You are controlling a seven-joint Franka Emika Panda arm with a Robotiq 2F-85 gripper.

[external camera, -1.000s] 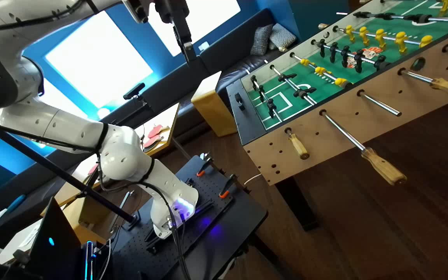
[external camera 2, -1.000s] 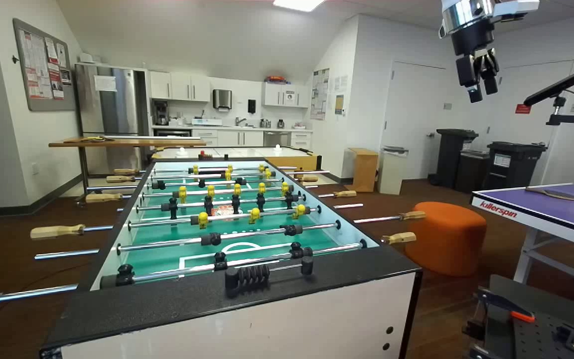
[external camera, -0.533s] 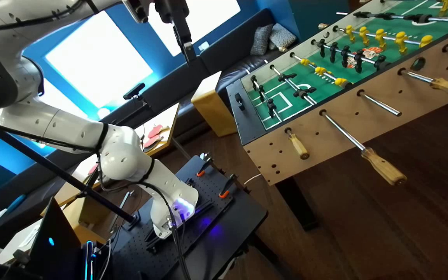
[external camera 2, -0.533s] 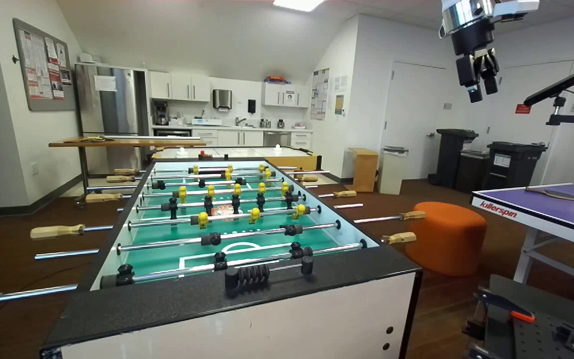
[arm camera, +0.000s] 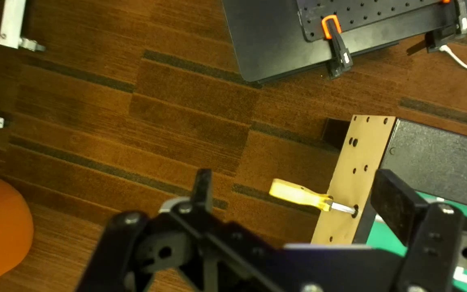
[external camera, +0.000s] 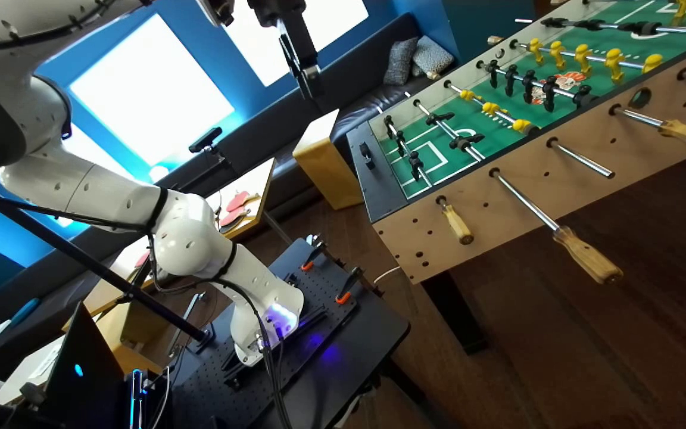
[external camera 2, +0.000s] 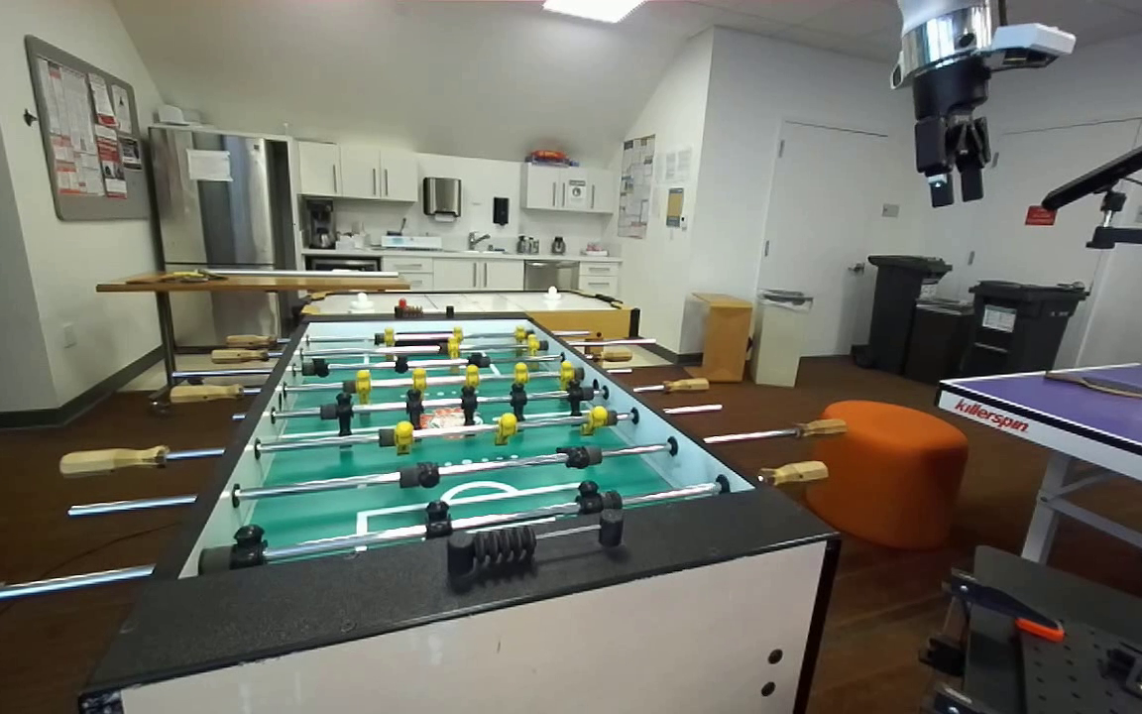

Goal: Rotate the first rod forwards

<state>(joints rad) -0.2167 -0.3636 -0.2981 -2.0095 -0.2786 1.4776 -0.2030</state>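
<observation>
The first rod [external camera 2: 512, 518] crosses the near end of the foosball table and carries black players. Its short wooden handle [external camera: 455, 224] sticks out of the brown side panel. The handle also shows in an exterior view [external camera 2: 795, 474], beside the orange stool. In the wrist view the handle [arm camera: 298, 194] lies below and between the fingers, well apart from them. My gripper [arm camera: 294, 182] is open and empty, its black fingers wide apart. It hangs high in the air in both exterior views [external camera 2: 958, 193], [external camera: 312, 89], fingers pointing down.
The handle [external camera: 587, 255] of a neighbouring rod juts out beside the first one. The black table end [external camera: 376, 179] borders the first rod. The robot's black base table [arm camera: 274, 40] with orange clamps stands near the foosball table corner. An orange stool [external camera 2: 883, 476] stands near the handles.
The arm was still between the two earlier frames. Now my gripper has moved slightly right in one exterior view and hangs more upright. The rods and handles have not moved.
</observation>
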